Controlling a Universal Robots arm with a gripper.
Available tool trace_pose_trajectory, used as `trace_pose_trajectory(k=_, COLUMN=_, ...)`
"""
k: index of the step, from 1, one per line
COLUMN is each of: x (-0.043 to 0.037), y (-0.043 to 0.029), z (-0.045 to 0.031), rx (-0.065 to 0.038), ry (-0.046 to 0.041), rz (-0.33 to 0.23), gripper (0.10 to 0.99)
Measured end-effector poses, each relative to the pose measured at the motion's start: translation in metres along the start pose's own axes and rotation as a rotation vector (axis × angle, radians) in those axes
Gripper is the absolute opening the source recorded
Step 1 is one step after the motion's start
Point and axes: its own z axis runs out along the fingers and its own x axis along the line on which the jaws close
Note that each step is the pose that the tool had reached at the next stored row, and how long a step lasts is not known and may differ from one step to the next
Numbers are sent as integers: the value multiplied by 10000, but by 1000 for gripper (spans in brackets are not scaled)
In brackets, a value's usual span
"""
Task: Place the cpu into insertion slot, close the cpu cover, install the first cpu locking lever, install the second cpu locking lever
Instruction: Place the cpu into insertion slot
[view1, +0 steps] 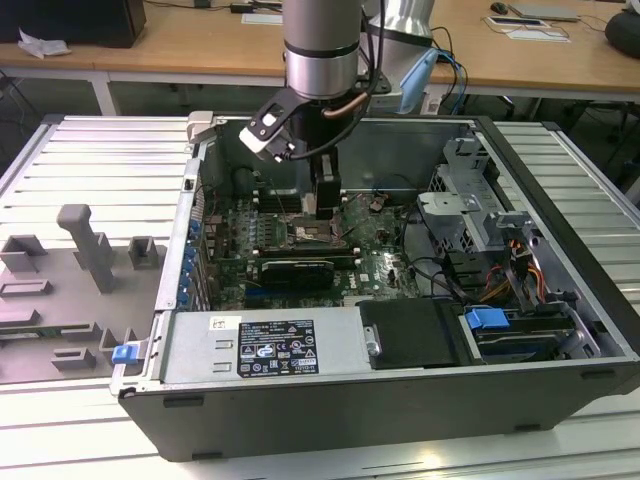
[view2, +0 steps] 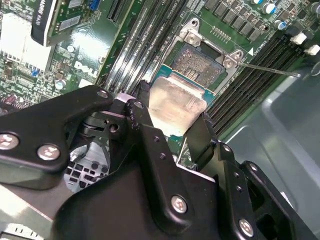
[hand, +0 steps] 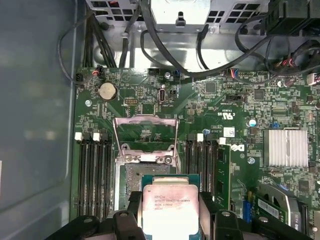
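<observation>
Chip held over the open socket
The gripper (hand: 170, 216) was clamped on the cpu (hand: 170, 202) by two opposite edges, holding it flat above the near edge of the insertion slot (hand: 142, 172), not seated in it. The cpu cover (hand: 145, 120) stood swung open beyond the slot, over the green board (hand: 200, 100) inside the computer case (view1: 560, 190)

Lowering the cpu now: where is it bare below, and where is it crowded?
The slot is bare, its cover swung up. Memory slots crowd it on two sides, cables beyond the cover. The gripper holds the cpu near it.
</observation>
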Motion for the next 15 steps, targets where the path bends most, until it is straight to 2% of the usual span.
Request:
trace_pose_trajectory(k=2, x=3, y=-6, z=78, rx=0, ry=1, rz=1, gripper=537)
trace_pose_trajectory(k=15, x=2, y=-15, z=142, rx=0, ry=0, rz=5, gripper=537)
